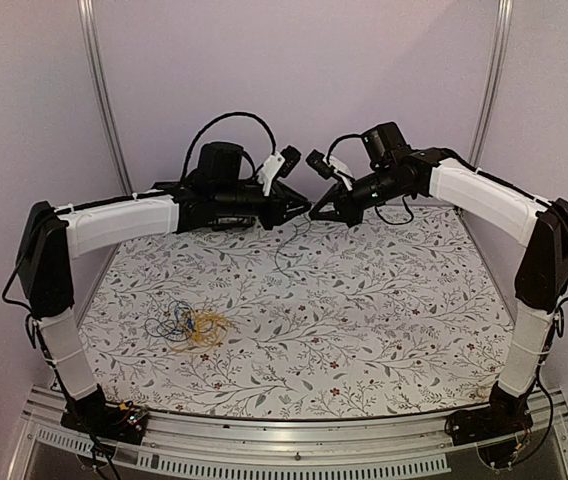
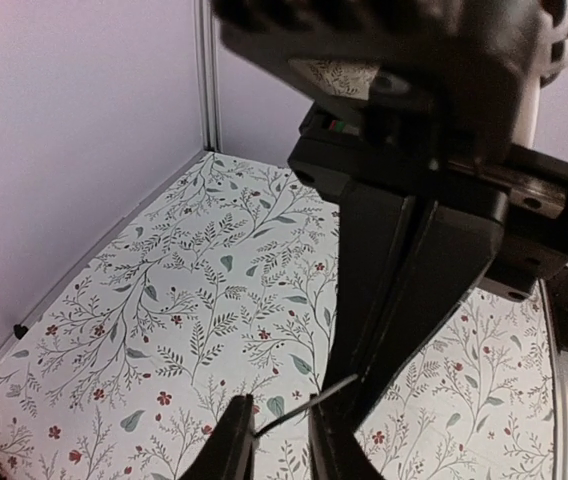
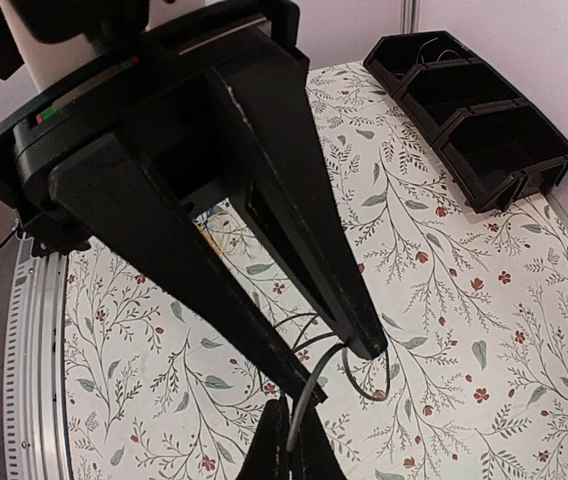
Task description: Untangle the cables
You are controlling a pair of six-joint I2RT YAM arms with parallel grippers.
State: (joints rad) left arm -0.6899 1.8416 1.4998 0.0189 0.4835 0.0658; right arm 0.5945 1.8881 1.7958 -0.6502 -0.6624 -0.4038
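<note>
Near table's (image 1: 414, 350) far edge, grey cable (image 3: 309, 395) in right hand (image 1: 316, 214)

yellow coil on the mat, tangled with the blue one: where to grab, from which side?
Grip the yellow coil on its right rim, coming straight down with the jaws across the strands. It lies flat on the table, so a side approach would find nothing to pinch, and the blue cable overlaps its left side; the right rim looks free.

Overhead plus two wrist cams
High rear view looking down; wrist views close-up, all sharing the floral tabletop (image 1: 384, 320).
</note>
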